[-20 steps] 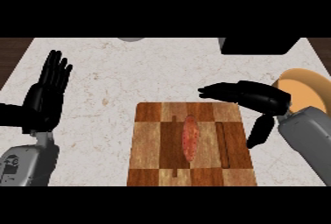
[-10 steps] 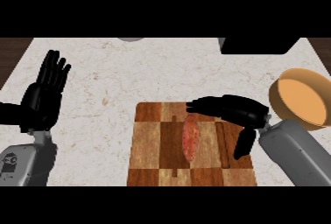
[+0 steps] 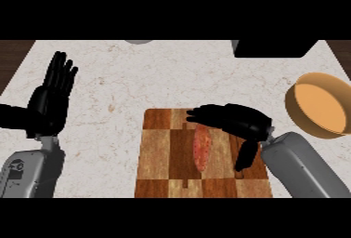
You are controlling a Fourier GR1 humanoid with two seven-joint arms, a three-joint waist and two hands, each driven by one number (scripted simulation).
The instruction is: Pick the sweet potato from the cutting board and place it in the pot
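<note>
A long reddish sweet potato (image 3: 201, 149) lies lengthwise on the wooden checkered cutting board (image 3: 161, 162). My right hand (image 3: 233, 120) hovers over the potato's far end, fingers spread and pointing left, thumb hanging down to the potato's right; it covers the tip. The fingers are not curled round the potato. The orange pot (image 3: 319, 103) stands at the right edge, beyond my right forearm. My left hand (image 3: 49, 100) rests open at the left, fingers up.
A dark box-shaped object (image 3: 274, 48) sits at the counter's far edge, right of centre. A grey round object (image 3: 139, 42) peeks in at the far edge. The pale marbled counter (image 3: 137, 83) spreads between the board and the far edge.
My right hand has moved left and nearer, from beside the pot to over the sweet potato's far end. The pot now shows fully. The left hand has stayed put.
</note>
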